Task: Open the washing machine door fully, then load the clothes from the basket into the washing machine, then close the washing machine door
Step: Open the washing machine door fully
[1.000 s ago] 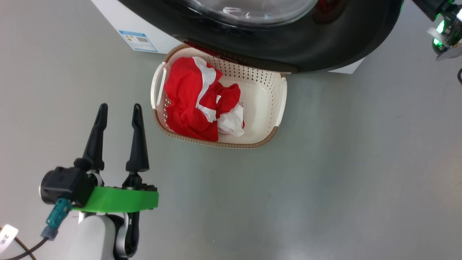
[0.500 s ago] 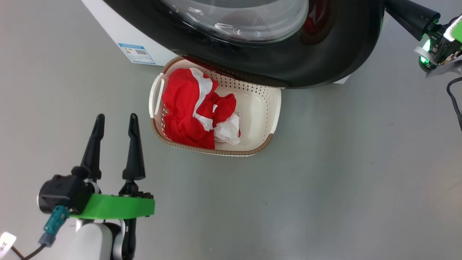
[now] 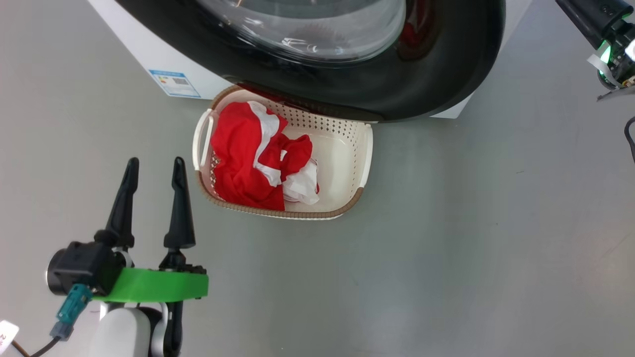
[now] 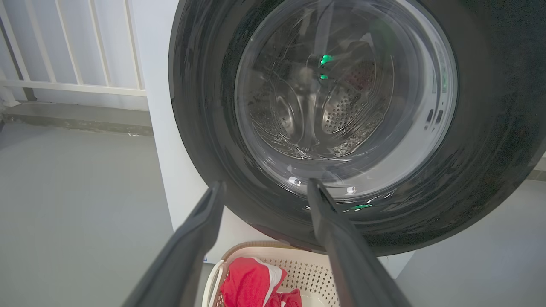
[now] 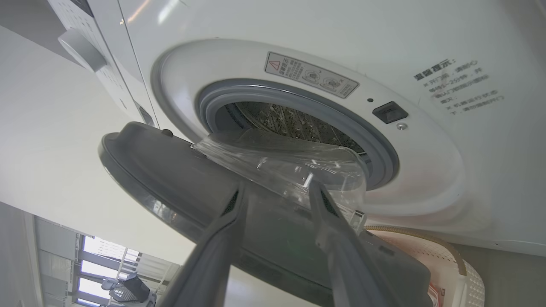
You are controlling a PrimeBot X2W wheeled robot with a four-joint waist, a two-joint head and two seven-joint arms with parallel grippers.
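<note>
The washing machine door (image 3: 436, 74), glossy black with a bulging glass window, stands partly open and overhangs the back of the basket (image 3: 365, 153). Inside the basket's left half lie the clothes (image 3: 238, 153), red with white panels. My left gripper (image 3: 155, 161) hovers over the floor left of the basket, open and empty, and faces the door's outer side (image 4: 200, 106). My right gripper (image 5: 273, 187) is open at the door's grey inner side (image 5: 170, 170), just below the glass bowl (image 5: 290, 162). Behind it the washing machine (image 5: 426, 51) shows its grey ring and steel drum (image 5: 290, 119).
Bare grey floor (image 3: 471, 248) spreads to the right of the basket and in front of it. The machine's front carries a blue label (image 3: 173, 83) at its lower corner. A white railing (image 4: 85, 85) stands left of the machine. My right wrist (image 3: 612, 54) is at the upper right.
The head camera has shifted, sliding the scene left and down. My right gripper, at the door's right edge half a second ago, has since opened. The left gripper stays open.
</note>
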